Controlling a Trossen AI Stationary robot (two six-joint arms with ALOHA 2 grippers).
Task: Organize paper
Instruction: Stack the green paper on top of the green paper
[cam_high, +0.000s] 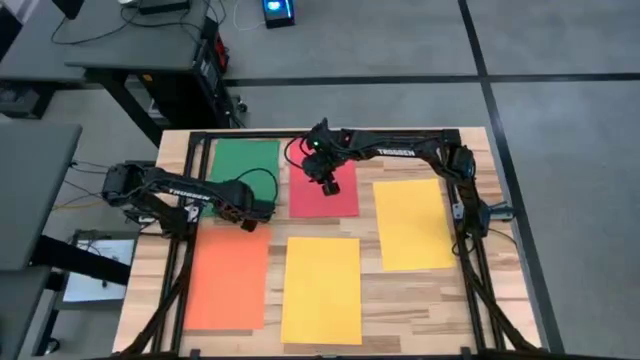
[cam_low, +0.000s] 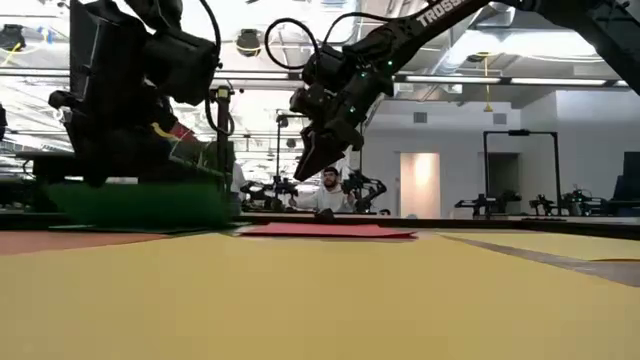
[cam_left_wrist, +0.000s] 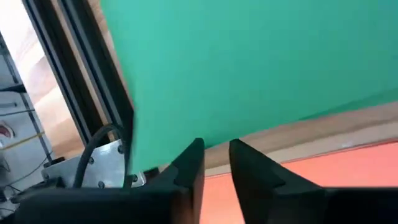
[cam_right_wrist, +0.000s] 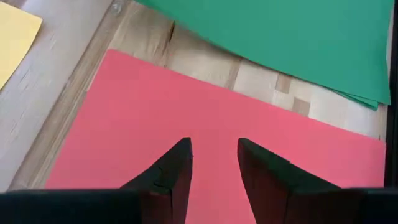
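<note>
the paper: overlapping green sheets (cam_high: 243, 161), one pink-red sheet (cam_high: 325, 195), one orange sheet (cam_high: 226, 278), two yellow sheets (cam_high: 322, 290). table (cam_high: 400, 300) is pale wood; arms are dark.

My wooden table (cam_high: 440, 300) carries a black metal frame (cam_high: 470, 262) along its edges and stands on a grey floor crossed by dark lines (cam_high: 500, 110). To my left sit grey desks (cam_high: 130, 45) with trailing cables. A device glowing blue (cam_high: 278, 10) rests on the floor beyond the far edge. Across the room, a person (cam_low: 328, 192) sits among other dark machines under bright ceiling lights.
</note>
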